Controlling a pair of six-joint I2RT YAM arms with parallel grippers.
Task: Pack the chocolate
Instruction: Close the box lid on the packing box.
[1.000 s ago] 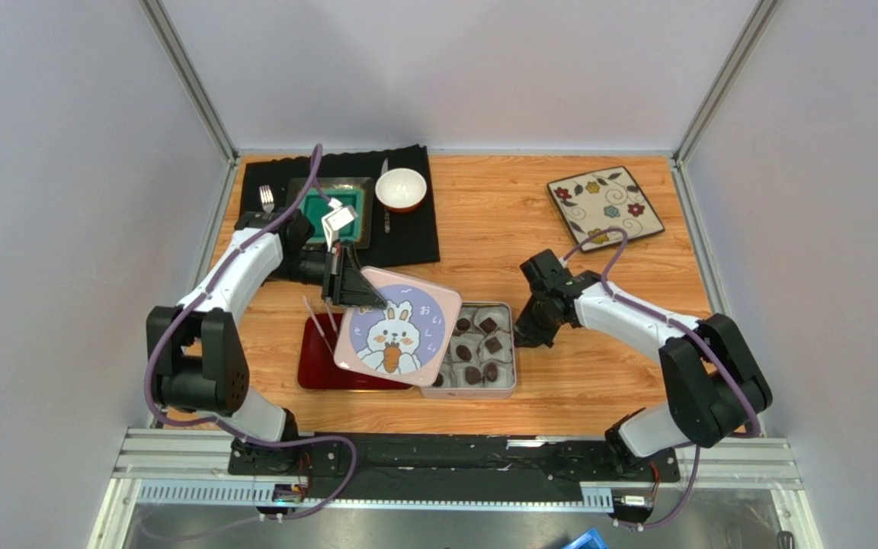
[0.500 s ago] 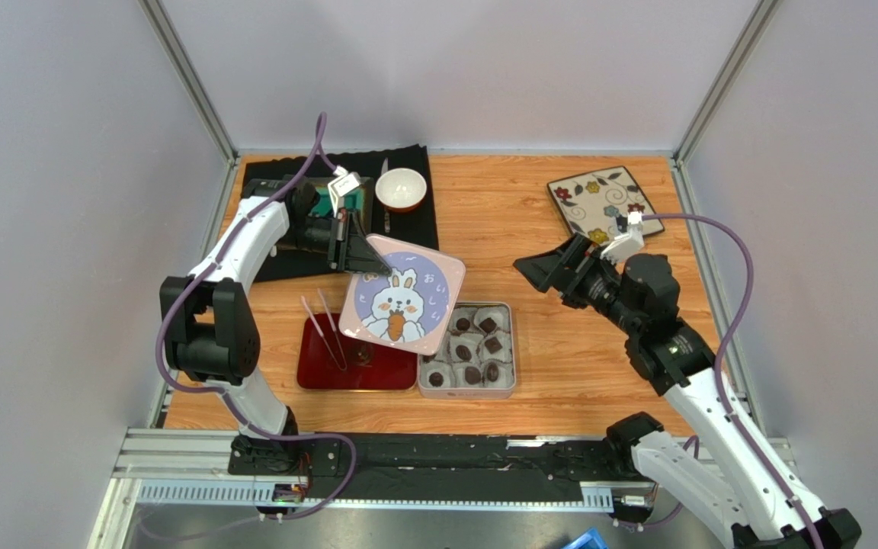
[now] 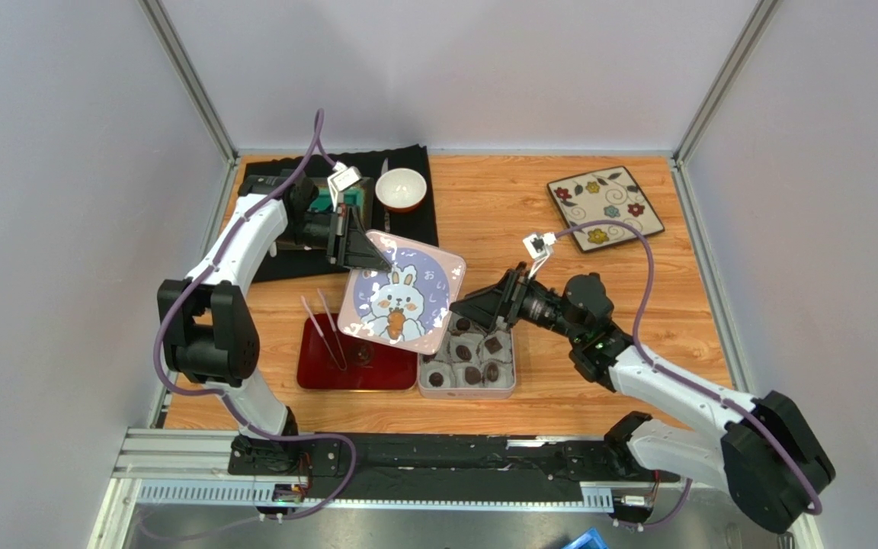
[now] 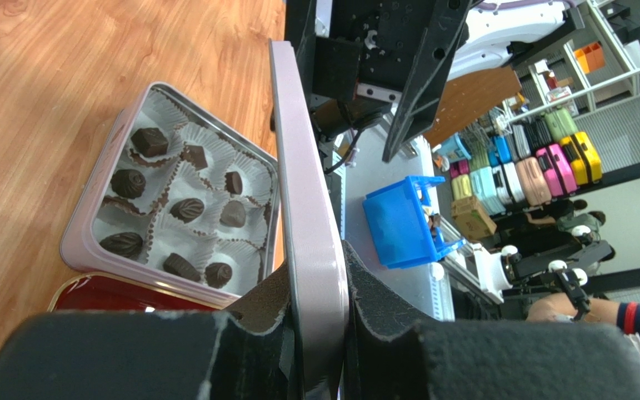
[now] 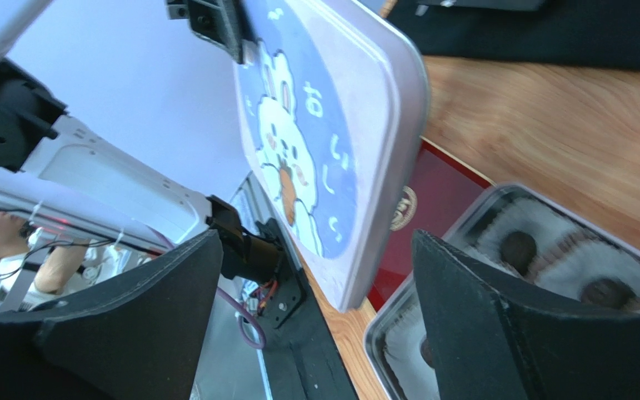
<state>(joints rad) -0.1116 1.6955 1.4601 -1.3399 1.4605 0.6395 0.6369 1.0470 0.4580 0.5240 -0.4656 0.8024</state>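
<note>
Counted two grippers, one tin, one lid, one red tray, one bowl, one floral plate, one black mat and one pair of thin tongs.

Found the left gripper [image 4: 317,292] closed hard on the lid [image 3: 400,300], one finger on each face, pinching it near one edge. Saw the lid held tilted in the air, bunny picture facing up and toward the right arm.

Found the right gripper [image 5: 313,242] spread wide and gripping nothing, with the lid's free edge reaching into the gap between its fingers. Could not tell whether either finger touched that edge.

Saw the tin [image 4: 77,246] sitting open on the table, directly under the right gripper and below and to the right of the left gripper. Counted nine pieces of chocolate [image 4: 186,208] inside in the left wrist view, three rows of three, each in its own white paper cup [image 4: 206,133]. Lost much of the tin's far side behind the lid and the right gripper in the top view.

Noted the red tray [image 3: 352,368] under the lid, on the near side of the left gripper and just beside the tin, with the tongs [image 3: 320,332] lying across it.

Noted the bowl [image 3: 401,189] on the black mat [image 3: 415,235], just beyond the left gripper.

Placed the floral plate [image 3: 605,208] well beyond the right gripper, toward the far right corner.
</note>
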